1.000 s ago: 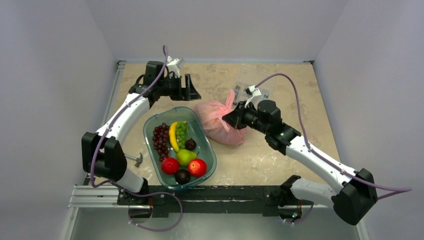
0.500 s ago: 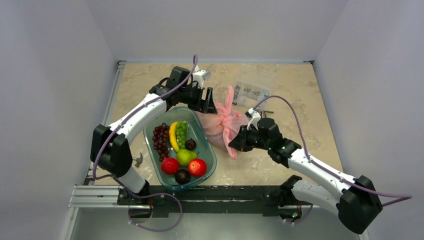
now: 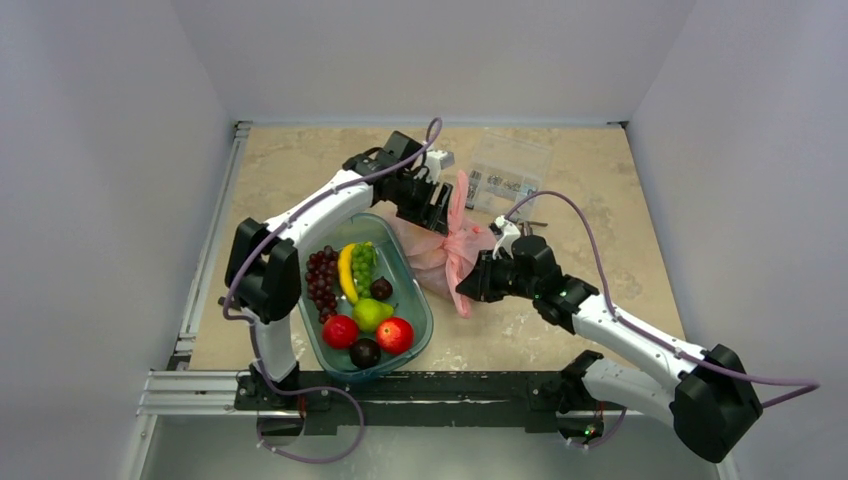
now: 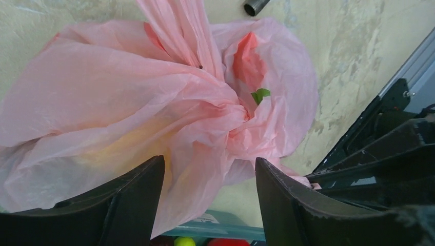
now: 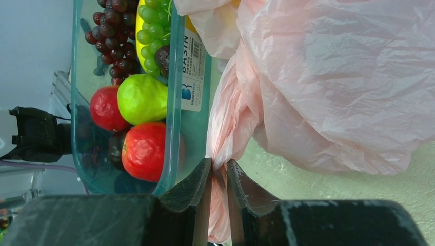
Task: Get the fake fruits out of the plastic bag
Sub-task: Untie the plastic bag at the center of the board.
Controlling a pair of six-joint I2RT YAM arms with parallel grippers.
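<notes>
The pink plastic bag (image 3: 438, 250) lies bunched on the table just right of the tray, its handles twisted together. The fake fruits are inside it: in the left wrist view only a green leaf (image 4: 260, 94) at the bag's mouth and a yellow tint (image 4: 118, 148) through the film show. My left gripper (image 3: 434, 198) hovers open over the bag's far side, a loose fold of the bag (image 4: 154, 102) hanging between its fingers. My right gripper (image 5: 218, 166) is shut on a twisted strip of the bag (image 5: 333, 77) at the near side, beside the tray wall.
A teal tray (image 3: 418, 292) holds grapes, a banana, a pear, apples and plums. A clear packet (image 3: 510, 165) of metal parts lies at the back right. A small metal tool (image 3: 275, 318) lies left of the tray. A metal rod's end (image 4: 255, 6) lies past the bag.
My left arm moved a little right from by the tray's far end to over the bag. My right gripper pulled its strip of the bag toward the near edge, then held still.
</notes>
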